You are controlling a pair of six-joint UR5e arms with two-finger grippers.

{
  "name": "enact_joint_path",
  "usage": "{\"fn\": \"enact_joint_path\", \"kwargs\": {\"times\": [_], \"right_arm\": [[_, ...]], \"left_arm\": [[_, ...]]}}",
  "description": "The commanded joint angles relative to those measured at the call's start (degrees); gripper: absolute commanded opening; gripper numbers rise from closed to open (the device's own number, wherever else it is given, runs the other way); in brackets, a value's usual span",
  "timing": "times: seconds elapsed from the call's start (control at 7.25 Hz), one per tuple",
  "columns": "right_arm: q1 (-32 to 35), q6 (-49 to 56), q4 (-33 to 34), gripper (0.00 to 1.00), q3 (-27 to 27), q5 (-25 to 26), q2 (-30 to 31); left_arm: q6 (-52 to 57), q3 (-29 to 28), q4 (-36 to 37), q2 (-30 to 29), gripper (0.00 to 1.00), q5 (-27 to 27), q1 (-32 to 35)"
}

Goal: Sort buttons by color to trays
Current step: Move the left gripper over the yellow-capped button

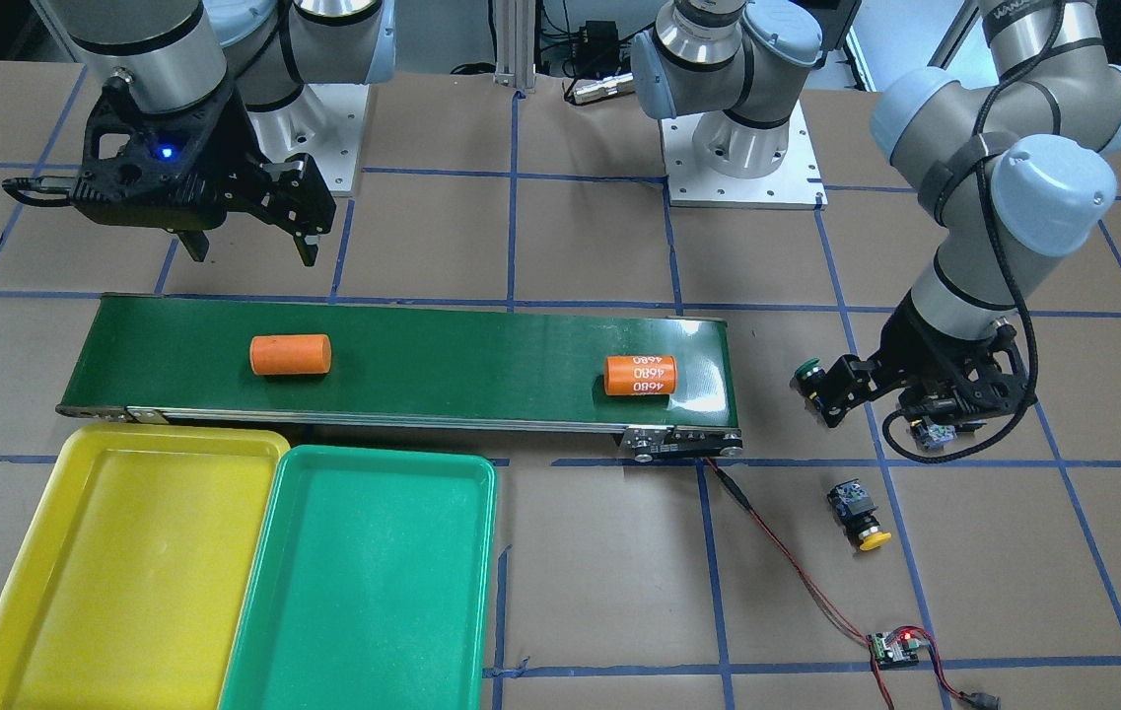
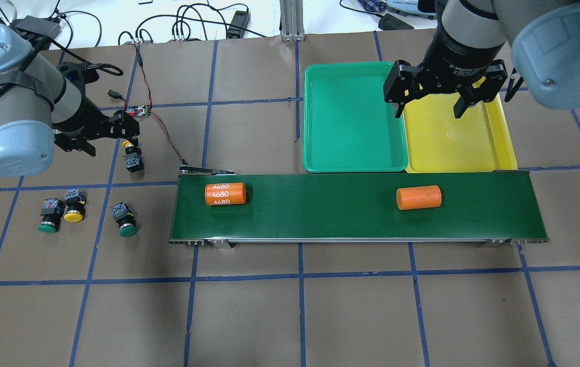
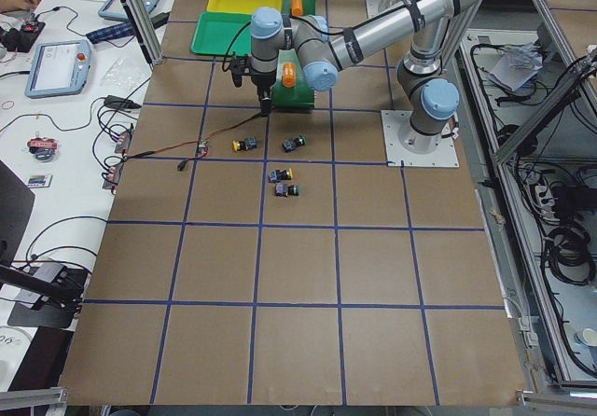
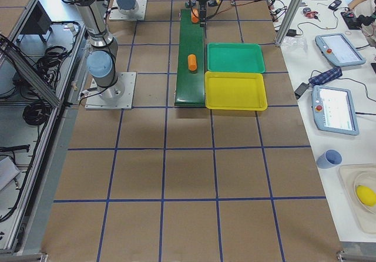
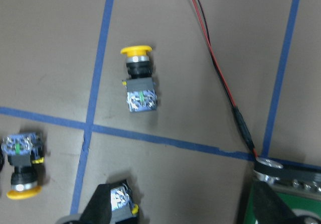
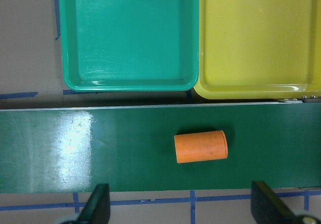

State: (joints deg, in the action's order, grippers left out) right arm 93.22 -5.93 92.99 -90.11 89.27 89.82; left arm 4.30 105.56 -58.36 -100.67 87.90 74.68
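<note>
Hovering | left claw spread | yellow button ahead, apart

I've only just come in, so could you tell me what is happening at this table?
Two robot arms are sorting small push-button switches by colour. The left gripper hangs open near a yellow-capped black button, holding nothing. A second yellow button and two green-capped buttons lie on the brown table. The right gripper hovers open by the shallow green plastic tray and yellow plastic tray, neither holding a button. Two orange cylinders lie on the dark-green conveyor belt.
</note>
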Motion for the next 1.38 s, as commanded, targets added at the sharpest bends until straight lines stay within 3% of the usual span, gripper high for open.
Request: {"fn": "enact_joint_path", "kwargs": {"times": [0.0,0.41,0.69,0.83,0.97,1.1,1.24], "right_arm": [[0.04,0.04,0.0,1.0,0.03,0.2,0.09],[0.04,0.13,0.0,1.0,0.03,0.2,0.01],[0.04,0.04,0.0,1.0,0.03,0.2,0.01],[0.04,0.04,0.0,1.0,0.03,0.2,0.01],[-0.14,0.13,0.0,1.0,0.03,0.2,-0.08],[-0.05,0.04,-0.09,1.0,0.03,0.2,0.01],[0.04,0.04,0.0,1.0,0.03,0.2,-0.08]], "left_arm": [[0.18,-3.95,0.61,-7.49,1.0,1.21,-0.15],[-0.35,-4.75,9.45,-15.5,1.0,1.13,-1.47],[-0.52,-4.74,10.28,-18.84,1.0,1.04,-1.47],[-0.52,-4.14,10.98,-19.47,0.86,0.52,-1.56],[0.0,-3.43,10.2,-19.39,0.23,0.69,-1.47],[0.0,-2.73,9.5,-18.34,0.0,0.69,-1.3],[0.18,-2.81,9.4,-17.64,0.0,0.69,-1.21]]}}
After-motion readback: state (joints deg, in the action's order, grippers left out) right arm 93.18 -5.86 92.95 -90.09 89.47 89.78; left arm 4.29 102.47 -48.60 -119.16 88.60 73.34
